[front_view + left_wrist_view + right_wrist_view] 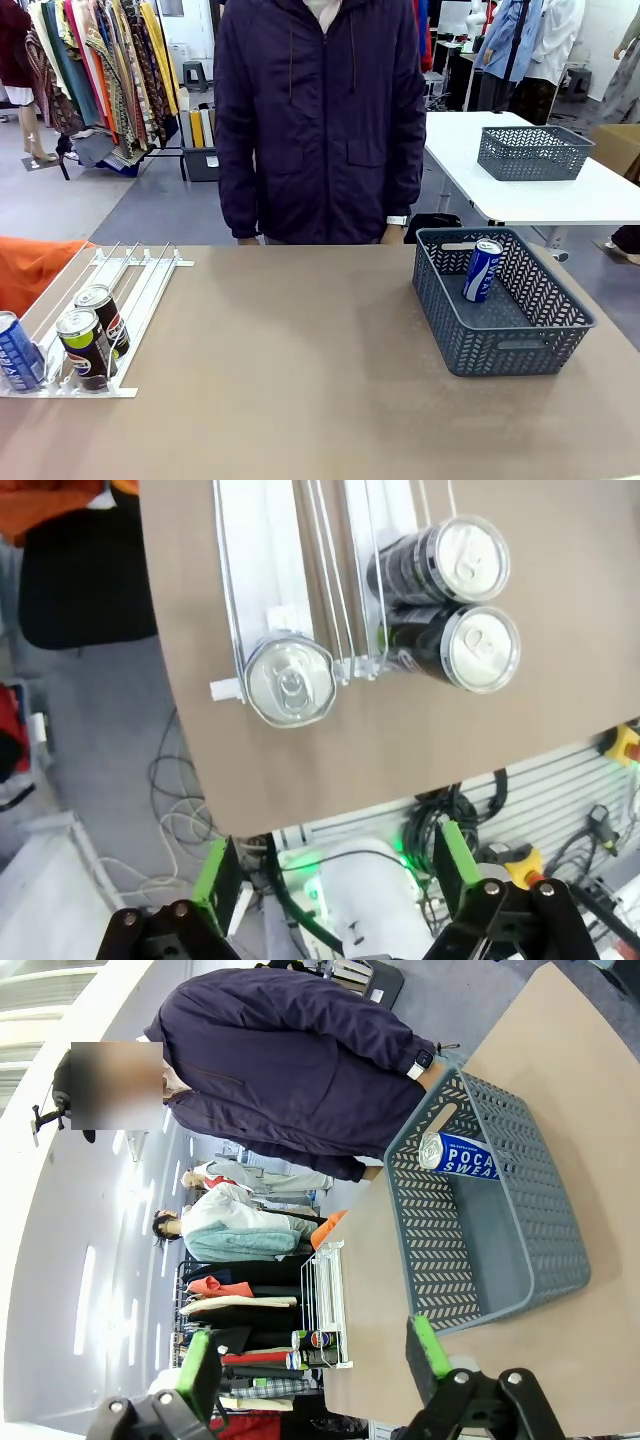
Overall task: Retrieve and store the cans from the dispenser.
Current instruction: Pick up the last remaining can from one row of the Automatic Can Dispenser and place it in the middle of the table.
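Left gripper [335, 865] is hovering wide open and empty above the dispenser [142, 288]'s low end, where one blue can [18, 352] and two black Pepsi cans [86, 346] are standing, silver lids up. Right gripper [312, 1352] is gaping wide, empty. Farther off, a blue Pocari can [483, 270] is leaning inside the grey basket [500, 345] on the worktop [300, 370].

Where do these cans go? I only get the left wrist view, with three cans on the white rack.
Observer: Into a grey basket on the right of the table.
Operator: Is it empty?
Observer: No, one blue can sits tilted inside it.
Operator: Is anyone there?
Observer: A person in a dark jacket stands across the table.
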Tool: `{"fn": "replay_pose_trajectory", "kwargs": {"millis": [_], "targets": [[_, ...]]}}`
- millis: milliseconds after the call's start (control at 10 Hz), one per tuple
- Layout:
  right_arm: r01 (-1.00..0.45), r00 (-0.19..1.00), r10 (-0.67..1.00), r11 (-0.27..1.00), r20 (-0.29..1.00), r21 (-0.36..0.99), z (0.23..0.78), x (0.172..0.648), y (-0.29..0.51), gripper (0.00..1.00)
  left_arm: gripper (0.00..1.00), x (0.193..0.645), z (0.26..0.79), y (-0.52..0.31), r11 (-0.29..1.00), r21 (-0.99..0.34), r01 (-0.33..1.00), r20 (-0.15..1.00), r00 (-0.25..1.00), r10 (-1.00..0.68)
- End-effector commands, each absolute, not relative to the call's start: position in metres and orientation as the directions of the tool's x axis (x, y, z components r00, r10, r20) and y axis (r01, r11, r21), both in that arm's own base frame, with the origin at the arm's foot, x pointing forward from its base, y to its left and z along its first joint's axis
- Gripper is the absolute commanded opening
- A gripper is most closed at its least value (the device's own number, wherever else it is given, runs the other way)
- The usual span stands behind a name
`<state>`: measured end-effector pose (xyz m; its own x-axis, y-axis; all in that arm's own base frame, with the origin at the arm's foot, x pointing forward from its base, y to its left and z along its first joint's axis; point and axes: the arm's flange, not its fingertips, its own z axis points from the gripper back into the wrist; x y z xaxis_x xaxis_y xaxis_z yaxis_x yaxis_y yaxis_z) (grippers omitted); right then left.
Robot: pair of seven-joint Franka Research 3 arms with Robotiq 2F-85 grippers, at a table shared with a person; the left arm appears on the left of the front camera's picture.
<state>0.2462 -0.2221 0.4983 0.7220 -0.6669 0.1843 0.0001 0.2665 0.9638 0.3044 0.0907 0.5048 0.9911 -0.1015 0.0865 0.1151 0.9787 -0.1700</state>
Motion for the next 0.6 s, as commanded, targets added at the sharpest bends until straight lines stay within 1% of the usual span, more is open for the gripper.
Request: {"fn": "replay_pose_trajectory", "kwargs": {"millis": [0,100,200,300,400,500], "targets": [[-0.038,0.712,-0.670,0.262,0.210,0.964,0.499,0.249,-0.222,1.00,1.00,0.307,0.505,0.088,0.981,-0.160,0.111,0.107,0.990,-0.094],[-0.038,0.712,-0.670,0.262,0.210,0.964,0.499,0.249,-0.222,1.00,1.00,0.312,0.489,0.084,0.974,-0.182,0.135,0.093,0.988,-0.120],[-0.038,0.712,-0.670,0.262,0.210,0.964,0.499,0.249,-0.222,1.00,1.00,0.317,0.473,0.081,0.983,-0.155,0.102,0.110,0.990,-0.085],[-0.038,0.712,-0.670,0.262,0.210,0.964,0.499,0.249,-0.222,1.00,1.00,0.321,0.459,0.080,0.985,-0.159,0.070,0.121,0.991,-0.051],[-0.038,0.712,-0.670,0.262,0.210,0.964,0.499,0.249,-0.222,1.00,1.00,0.324,0.447,0.080,0.992,-0.118,0.041,0.148,0.989,-0.023],[-0.038,0.712,-0.670,0.262,0.210,0.964,0.499,0.249,-0.222,1.00,1.00,0.326,0.438,0.079,0.992,-0.119,0.034,0.165,0.986,-0.013]]}}
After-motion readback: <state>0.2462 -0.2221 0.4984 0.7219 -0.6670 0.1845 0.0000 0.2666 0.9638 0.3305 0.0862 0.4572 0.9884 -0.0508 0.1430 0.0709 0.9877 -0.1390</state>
